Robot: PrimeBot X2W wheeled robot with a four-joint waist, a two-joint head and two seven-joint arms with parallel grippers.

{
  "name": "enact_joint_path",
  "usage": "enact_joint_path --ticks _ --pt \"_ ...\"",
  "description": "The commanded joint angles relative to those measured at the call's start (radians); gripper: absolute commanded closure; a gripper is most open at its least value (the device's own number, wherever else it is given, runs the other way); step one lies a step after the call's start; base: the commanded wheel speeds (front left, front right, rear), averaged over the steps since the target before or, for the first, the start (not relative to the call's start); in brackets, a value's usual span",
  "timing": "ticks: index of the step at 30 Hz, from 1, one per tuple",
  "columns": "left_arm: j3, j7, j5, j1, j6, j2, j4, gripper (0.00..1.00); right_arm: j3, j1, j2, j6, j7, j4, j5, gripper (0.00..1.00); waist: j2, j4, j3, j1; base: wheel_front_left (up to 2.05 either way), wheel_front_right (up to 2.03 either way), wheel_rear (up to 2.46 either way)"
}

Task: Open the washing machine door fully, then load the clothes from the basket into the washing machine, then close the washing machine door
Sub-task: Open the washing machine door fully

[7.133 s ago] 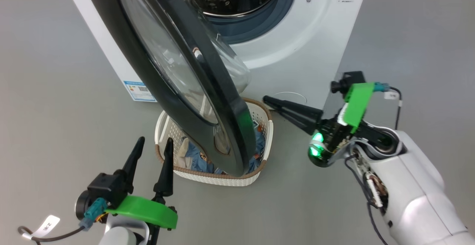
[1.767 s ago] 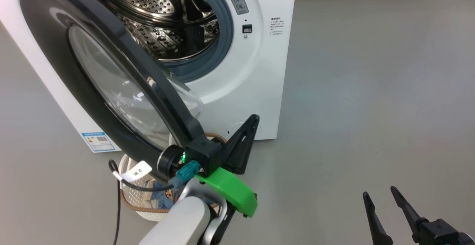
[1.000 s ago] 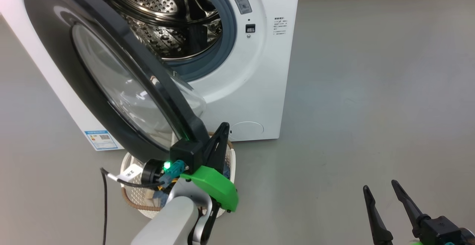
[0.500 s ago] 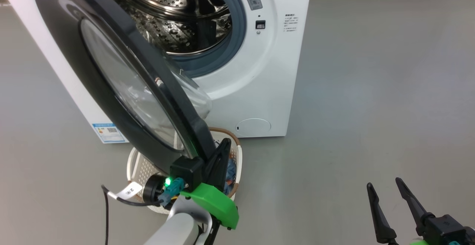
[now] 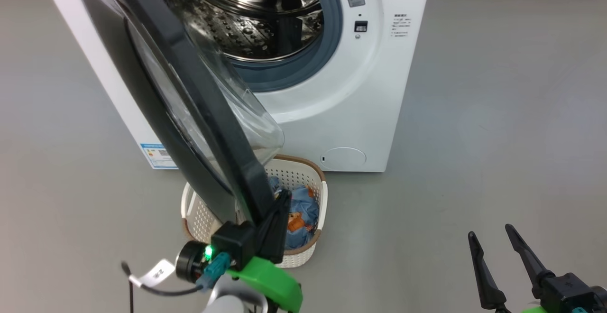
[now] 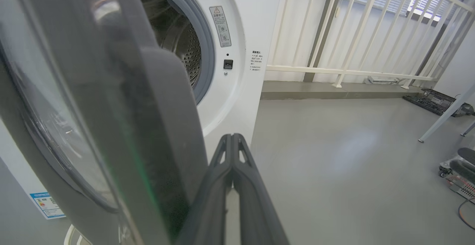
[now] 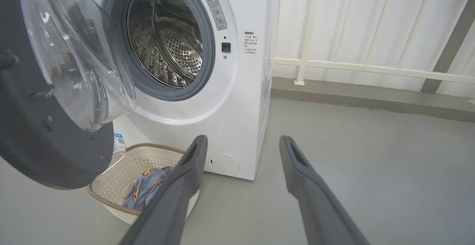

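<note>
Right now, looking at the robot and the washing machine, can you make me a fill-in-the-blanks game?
1. The washing machine door is swung ____.
2. The clothes in the basket are mostly light ____.
3. The left gripper has its jaws ____, beside the door's edge.
4. The right gripper has its jaws ____ and holds nothing.
Missing words: open; blue; shut; open.

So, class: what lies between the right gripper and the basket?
In the head view, bare grey floor separates the right gripper from the basket.
</note>
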Motion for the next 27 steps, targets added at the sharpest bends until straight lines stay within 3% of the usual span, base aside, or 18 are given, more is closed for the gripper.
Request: enact_joint_path --ticks 1,14,27 --pt "0.048 -0.002 0.008 -0.01 0.028 0.051 -0.02 1.0 0.03 -0.028 -0.012 0.006 -0.006 -0.029 -0.005 0.0 0.0 0.008 -0.007 0.0 0.0 0.0 0.0" --pt "0.033 0.03 0.04 0.072 0.097 0.13 -0.148 1.0 0.035 -0.019 -0.011 0.006 -0.001 -0.029 -0.007 0.0 0.0 0.069 -0.025 0.0 0.0 0.0 0.0" --pt "0.051 0.039 0.031 0.093 0.123 0.162 -0.187 1.0 0.029 -0.018 -0.007 0.006 0.004 -0.035 -0.008 0.0 0.0 0.138 -0.021 0.0 0.0 0.0 0.0"
